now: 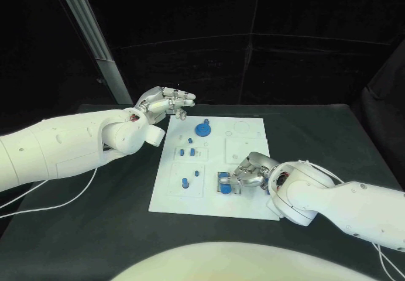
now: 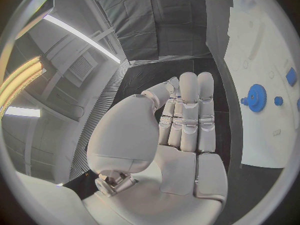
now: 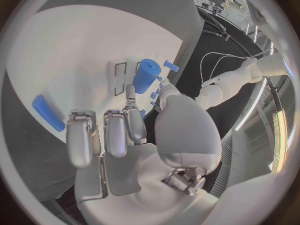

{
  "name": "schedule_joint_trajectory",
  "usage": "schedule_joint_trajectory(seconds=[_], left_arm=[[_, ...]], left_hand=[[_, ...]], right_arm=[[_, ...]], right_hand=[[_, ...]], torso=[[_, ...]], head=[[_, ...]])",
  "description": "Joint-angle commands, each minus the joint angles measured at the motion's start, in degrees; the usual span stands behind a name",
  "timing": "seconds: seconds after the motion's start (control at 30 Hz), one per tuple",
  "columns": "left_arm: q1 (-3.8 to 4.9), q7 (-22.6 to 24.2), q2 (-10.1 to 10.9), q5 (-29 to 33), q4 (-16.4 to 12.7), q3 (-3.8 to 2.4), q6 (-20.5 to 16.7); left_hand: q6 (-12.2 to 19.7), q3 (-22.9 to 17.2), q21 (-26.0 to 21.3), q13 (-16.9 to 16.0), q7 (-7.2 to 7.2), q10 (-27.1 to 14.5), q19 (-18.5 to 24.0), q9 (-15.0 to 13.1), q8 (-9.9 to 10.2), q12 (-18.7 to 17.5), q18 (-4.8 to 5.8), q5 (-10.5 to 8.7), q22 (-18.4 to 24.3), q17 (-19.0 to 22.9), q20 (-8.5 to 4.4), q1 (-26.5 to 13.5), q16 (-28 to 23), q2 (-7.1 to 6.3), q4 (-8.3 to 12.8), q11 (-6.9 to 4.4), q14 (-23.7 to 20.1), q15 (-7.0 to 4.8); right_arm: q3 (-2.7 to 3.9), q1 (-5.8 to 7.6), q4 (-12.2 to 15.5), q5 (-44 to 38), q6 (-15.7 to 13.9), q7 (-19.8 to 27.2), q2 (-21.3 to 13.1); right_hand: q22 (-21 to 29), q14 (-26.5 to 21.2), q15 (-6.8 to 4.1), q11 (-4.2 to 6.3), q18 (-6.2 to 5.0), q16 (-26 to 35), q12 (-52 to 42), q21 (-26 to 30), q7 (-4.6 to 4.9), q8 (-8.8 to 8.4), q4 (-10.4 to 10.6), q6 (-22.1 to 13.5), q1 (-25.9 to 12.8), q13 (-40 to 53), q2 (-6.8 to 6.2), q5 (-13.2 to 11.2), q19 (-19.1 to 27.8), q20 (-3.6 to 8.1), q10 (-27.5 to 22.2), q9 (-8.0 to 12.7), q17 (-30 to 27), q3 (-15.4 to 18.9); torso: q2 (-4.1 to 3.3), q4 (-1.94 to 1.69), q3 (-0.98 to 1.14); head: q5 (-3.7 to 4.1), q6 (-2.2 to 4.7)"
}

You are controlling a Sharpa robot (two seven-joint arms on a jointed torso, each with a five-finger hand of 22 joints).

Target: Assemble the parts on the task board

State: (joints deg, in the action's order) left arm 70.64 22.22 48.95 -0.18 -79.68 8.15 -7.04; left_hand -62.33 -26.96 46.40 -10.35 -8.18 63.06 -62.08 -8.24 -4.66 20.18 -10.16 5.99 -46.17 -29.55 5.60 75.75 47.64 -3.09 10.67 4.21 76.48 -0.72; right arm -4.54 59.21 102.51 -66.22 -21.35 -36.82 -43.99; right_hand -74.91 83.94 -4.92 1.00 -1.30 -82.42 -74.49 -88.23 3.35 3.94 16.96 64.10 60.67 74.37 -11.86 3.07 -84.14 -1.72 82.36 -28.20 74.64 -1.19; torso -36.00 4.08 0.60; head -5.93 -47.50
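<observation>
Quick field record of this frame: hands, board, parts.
left hand: raised at the board's far left corner, fingers curled, holds nothing
right hand: low over the board's near right area, fingers at a blue cylinder; grip unclear
task board: white, mid-table
blue gear: on the board's far part

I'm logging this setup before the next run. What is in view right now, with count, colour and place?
Task board: one, white, middle of the black table.
Table: one, black, under the board.
Gear-shaped part: one, blue, on the board's far half.
Small parts: several, blue, spread over the board's left half; exact count unclear.
Cylinder parts: two, blue, one at the right robot hand's fingertips, one near the board's right edge.
Left robot hand: one, silver, raised off the board's far left corner, holding nothing.
Right robot hand: one, silver, at the board's near right part; grip unclear.
</observation>
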Motion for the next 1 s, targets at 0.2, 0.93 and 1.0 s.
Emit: schedule_joint_trajectory(seconds=[0.2, 0.93, 1.0], left_arm=[[0.10, 0.1, -0.1, 0.2, 0.0, -0.05, 0.7], [0.09, -0.1, -0.3, 0.2, 0.1, -0.05, 1.0], [0.09, -0.1, -0.2, 0.2, 0.1, -0.05, 1.0]], left_hand=[[-0.2, 0.0, -0.4, -0.1, -0.19, -0.4, 0.0, -0.1, 0.3, 0.4, -0.33, -0.40, 0.0, 0.1, -0.20, -0.3, -0.3, 0.33, 0.3, -0.07, -0.1, 0.02], [-0.2, 0.0, -0.4, -0.1, -0.19, -0.4, 0.0, -0.1, 0.3, 0.4, -0.33, -0.40, 0.0, 0.1, -0.20, -0.3, -0.3, 0.33, 0.3, -0.07, -0.1, 0.02], [-0.2, 0.0, -0.4, -0.1, -0.19, -0.4, 0.0, -0.1, 0.3, 0.4, -0.33, -0.40, 0.0, 0.1, -0.20, -0.3, -0.3, 0.33, 0.3, -0.07, -0.1, 0.02]], right_arm=[[0.03, 0.10, -0.3, -3.4, -0.5, -1.2, 0.2], [0.03, 0.09, 0.8, -10.9, 3.6, -2.7, 0.4], [0.03, 0.09, 0.8, -11.2, 3.7, -2.8, 0.3]], right_hand=[[-11.9, 2.6, 0.30, -0.46, 0.34, 0.9, 3.1, 1.1, 0.51, -0.32, 0.1, -2.6, -2.3, -2.7, -0.81, -0.3, -3.8, 0.05, -1.9, -0.1, -1.2, 9.9], [-12.7, 2.9, -0.23, 0.38, 0.57, 0.8, 2.4, 0.4, -0.51, 1.35, -7.8, 1.6, 12.8, -1.5, 6.22, 2.2, -4.3, 0.35, -1.0, -2.6, -0.3, 6.4], [-12.8, 2.9, -0.25, 0.41, 0.57, 0.8, 2.4, 0.4, -0.56, 1.37, -7.9, 1.8, 12.6, -1.6, 6.33, 2.3, -4.4, 0.38, -1.0, -2.6, -0.3, 6.5]], torso=[[0.01, 0.14, 0.06], [0.01, 0.08, 0.04], [0.01, 0.06, 0.05]], head=[[-0.04, 0.05], [0.28, -0.17], [0.27, -0.20]])
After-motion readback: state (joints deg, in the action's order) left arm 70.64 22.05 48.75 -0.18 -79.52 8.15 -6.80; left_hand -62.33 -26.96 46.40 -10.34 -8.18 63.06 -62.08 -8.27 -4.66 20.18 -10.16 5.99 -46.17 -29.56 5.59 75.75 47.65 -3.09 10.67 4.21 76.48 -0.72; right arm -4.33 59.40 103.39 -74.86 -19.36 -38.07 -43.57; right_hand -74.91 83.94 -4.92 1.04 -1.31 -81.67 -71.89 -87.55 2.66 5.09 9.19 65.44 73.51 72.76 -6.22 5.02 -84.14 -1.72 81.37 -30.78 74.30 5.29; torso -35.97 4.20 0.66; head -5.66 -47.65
